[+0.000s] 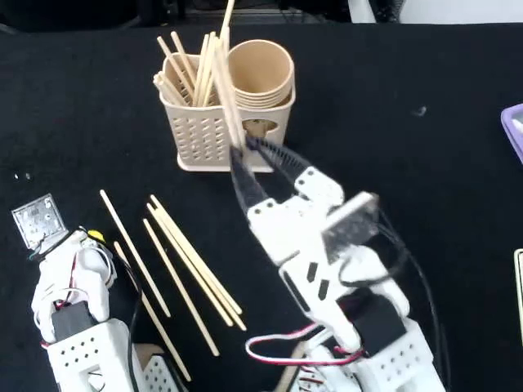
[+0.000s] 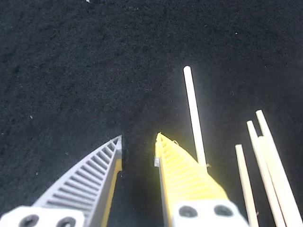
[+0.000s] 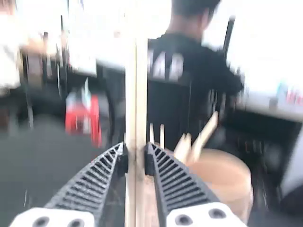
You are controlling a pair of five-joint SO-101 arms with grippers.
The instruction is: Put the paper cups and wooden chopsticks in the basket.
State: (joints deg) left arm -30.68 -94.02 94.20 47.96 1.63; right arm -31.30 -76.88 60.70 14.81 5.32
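The paper cups [image 1: 260,73] stand in the basket [image 1: 208,135], loose chopsticks [image 1: 192,265] before it.

Wooden chopsticks [image 1: 195,263]; plastic basket [image 1: 204,135]; matt black cloth [image 1: 392,106].

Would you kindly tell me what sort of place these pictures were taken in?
Probably a robotics lab or workshop bench: small robot arms stand at a black-covered table, with a basket of paper cups and loose chopsticks laid out as practice props.

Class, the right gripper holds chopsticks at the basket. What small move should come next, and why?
Probably nudge the right gripper forward over the basket before opening: it is shut on two chopsticks held upright at the basket's front wall, apparently not yet inside.
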